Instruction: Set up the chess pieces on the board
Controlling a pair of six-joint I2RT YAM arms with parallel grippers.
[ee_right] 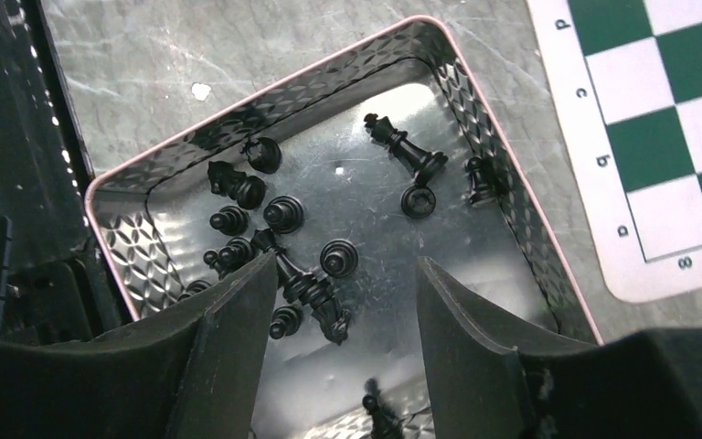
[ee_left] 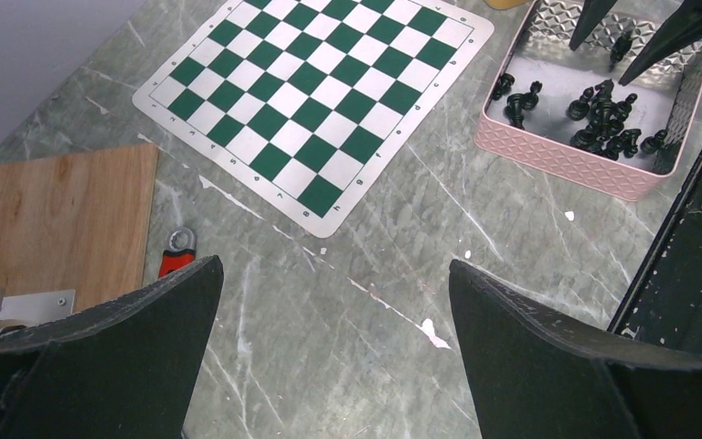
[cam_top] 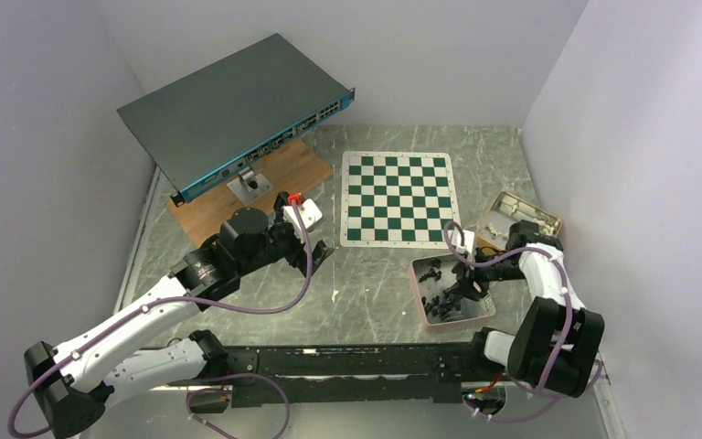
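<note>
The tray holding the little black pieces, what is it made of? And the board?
The tray looks like shiny metal with a pink rim: its floor mirrors light, its walls carry a stamped diamond pattern. The board seems a thin matte mat, perhaps vinyl; it lies flat.

1. I am looking into what reads as a robotics lab test cell: plain white panels (cam_top: pixel 46 137) box in a grey marbled bench (cam_top: pixel 366 297) on three sides.
2. A left arm (cam_top: pixel 146 315) and a right arm (cam_top: pixel 544 270), trailing purple cables, are bolted at its near edge.
3. Near its far left corner, a rack network switch (cam_top: pixel 228 110) stands propped over a wooden board (cam_top: pixel 288 169).
</note>
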